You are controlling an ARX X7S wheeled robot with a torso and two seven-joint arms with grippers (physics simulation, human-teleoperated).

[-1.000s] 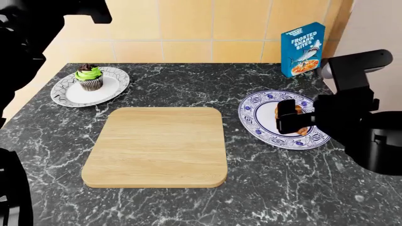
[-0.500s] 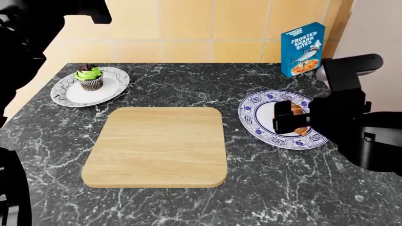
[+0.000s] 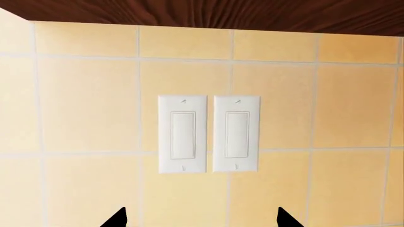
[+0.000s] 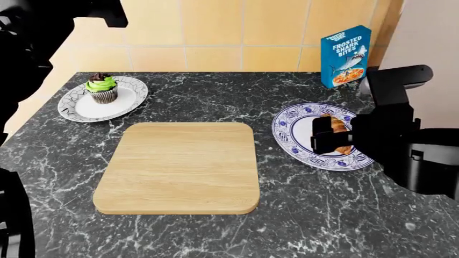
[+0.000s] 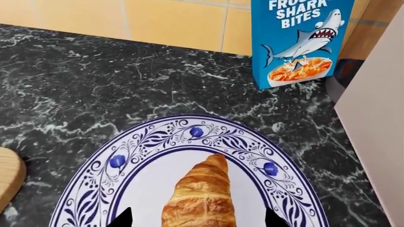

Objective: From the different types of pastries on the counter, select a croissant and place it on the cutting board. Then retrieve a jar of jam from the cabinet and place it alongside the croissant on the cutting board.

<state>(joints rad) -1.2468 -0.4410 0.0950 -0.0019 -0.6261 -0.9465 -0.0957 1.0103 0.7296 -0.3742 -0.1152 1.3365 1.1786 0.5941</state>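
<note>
Now the first step is in hand: taking the golden-brown ridged croissant (image 5: 202,198) from its round blue-patterned plate (image 5: 120,163), which sits near the right edge of the dark grey-black marble counter (image 4: 215,97). The right gripper (image 4: 331,135) hangs over that plate, its two dark fingertips (image 5: 123,218) spread either side of the pastry and, by my reading, not yet pinching it. Beyond the plate, a blue cereal box (image 4: 346,56) stands at the counter's back right corner. The light wooden cutting board (image 4: 179,166) lies bare mid-counter, and a green-frosted chocolate cupcake (image 4: 102,88) waits on its own plate near the back left corner. The left gripper (image 3: 200,222) is raised toward a tiled wall with two white switches (image 3: 208,134), fingers apart and empty. Next, I judge, the right claw must descend and close squarely on the croissant.
</note>
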